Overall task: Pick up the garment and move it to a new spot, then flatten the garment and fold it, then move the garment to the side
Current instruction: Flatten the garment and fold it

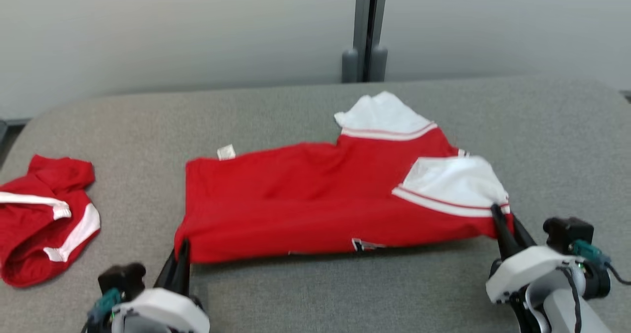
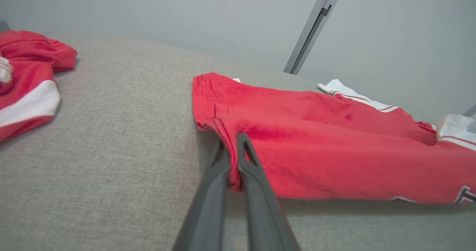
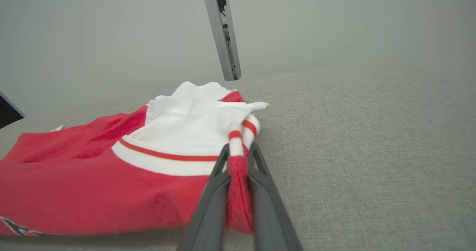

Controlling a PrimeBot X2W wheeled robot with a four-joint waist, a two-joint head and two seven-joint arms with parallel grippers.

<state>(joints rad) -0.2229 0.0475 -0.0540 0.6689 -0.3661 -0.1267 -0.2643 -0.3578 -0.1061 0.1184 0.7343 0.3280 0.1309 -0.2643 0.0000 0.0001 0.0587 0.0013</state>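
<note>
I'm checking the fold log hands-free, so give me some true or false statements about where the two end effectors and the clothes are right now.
1. The left end effector is shut on a corner of the red shirt. True.
2. The right end effector is open, clear of the cloth. False: it is shut on the shirt's edge beside a white sleeve.
3. A second red garment lies crumpled to the robot's left. True.
4. The shirt's sleeves are black. False: they are white with a red stripe.
</note>
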